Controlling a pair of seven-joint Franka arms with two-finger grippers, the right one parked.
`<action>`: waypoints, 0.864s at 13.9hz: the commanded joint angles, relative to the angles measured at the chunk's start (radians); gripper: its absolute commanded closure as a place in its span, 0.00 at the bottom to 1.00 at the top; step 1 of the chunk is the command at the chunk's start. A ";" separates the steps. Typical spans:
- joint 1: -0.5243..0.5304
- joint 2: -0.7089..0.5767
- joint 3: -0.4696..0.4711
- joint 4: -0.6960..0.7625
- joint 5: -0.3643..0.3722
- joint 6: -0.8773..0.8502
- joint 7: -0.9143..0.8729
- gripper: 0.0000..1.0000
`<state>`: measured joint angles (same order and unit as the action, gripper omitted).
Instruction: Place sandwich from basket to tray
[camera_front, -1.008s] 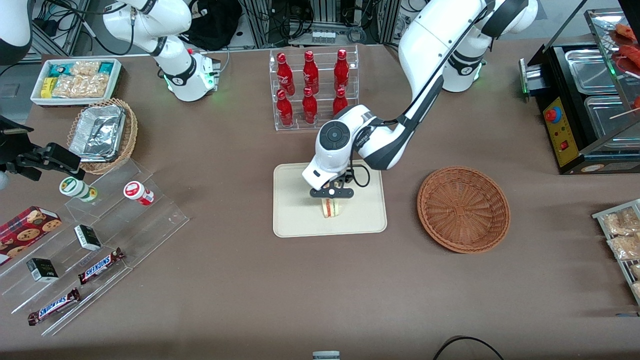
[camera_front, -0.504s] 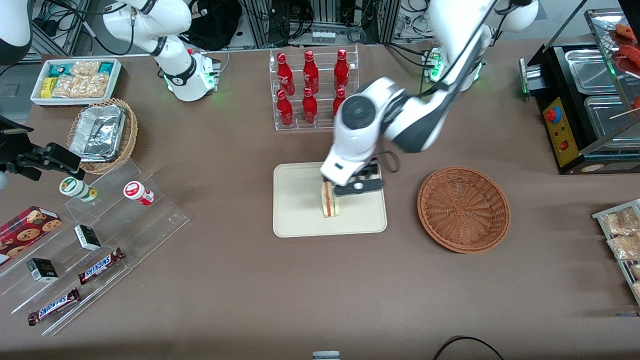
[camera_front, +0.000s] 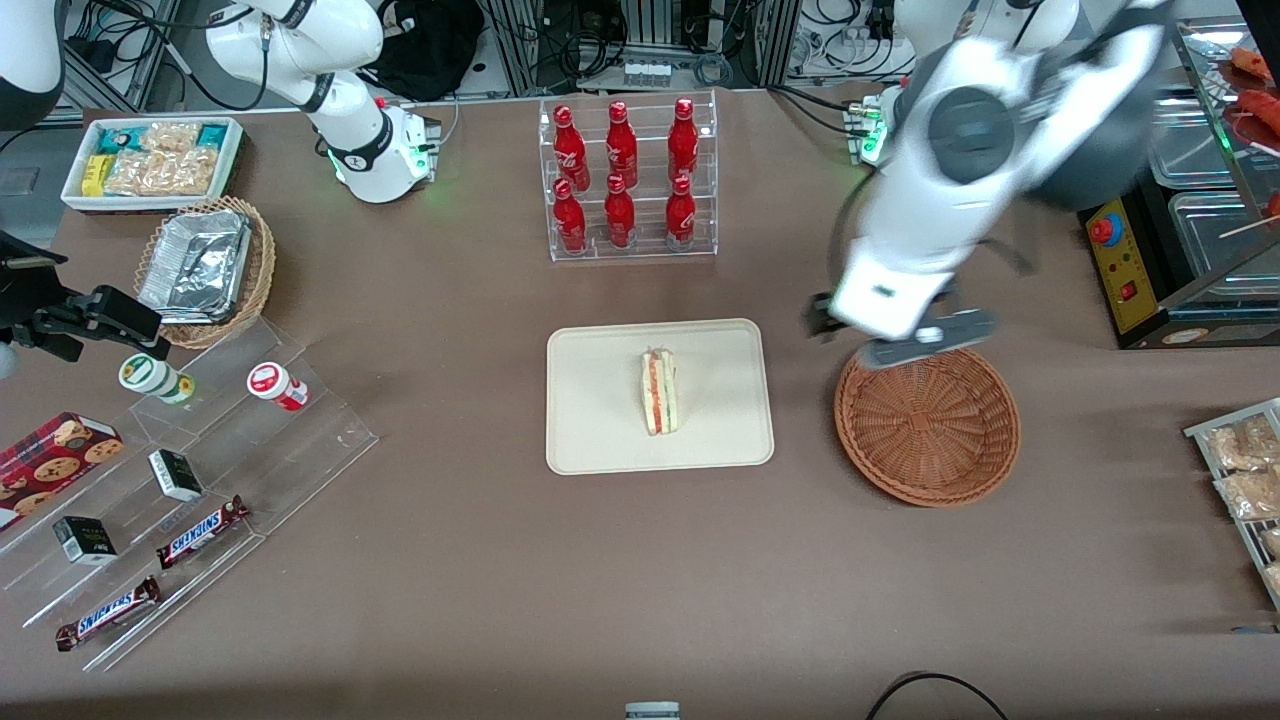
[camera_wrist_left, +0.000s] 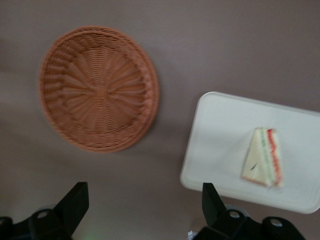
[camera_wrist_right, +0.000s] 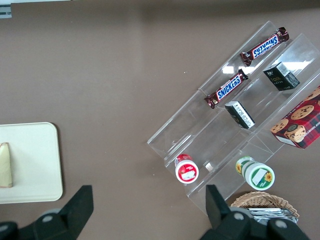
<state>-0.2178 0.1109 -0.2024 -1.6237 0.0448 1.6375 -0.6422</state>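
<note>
1. Sandwich (camera_front: 659, 391) on the tray (camera_front: 600, 440), frame centre, standing on edge with red and green filling strip up. No contact with anything but the tray.
2. Probably light, soft, easily crushed; bread faces likely to dent, layers likely to slide apart. Best hold judged across the two flat bread faces, low squeeze.
3. Gripper (camera_front: 905, 340) high above the basket (camera_front: 928, 418) rim, right of centre, well apart from the sandwich. Fingers (camera_wrist_left: 75, 202) spread wide, holding nothing.
4. Basket holds nothing, lies toward the working arm's end, just beside the tray.
5. Task looks done as things lie.
6. Around: bottle rack (camera_front: 627, 180) in upper centre, farther from camera than the tray; acrylic steps with Snickers bars (camera_front: 198, 533) in lower left; foil basket (camera_front: 205, 268) at left. None near the tray; nothing obstructs.
</note>
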 joint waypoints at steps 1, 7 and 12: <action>0.121 -0.083 -0.011 -0.042 -0.029 -0.079 0.177 0.00; 0.255 -0.168 -0.006 -0.081 -0.023 -0.125 0.361 0.00; 0.258 -0.163 0.076 -0.035 -0.014 -0.157 0.416 0.00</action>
<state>0.0324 -0.0376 -0.1587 -1.6731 0.0334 1.5132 -0.2870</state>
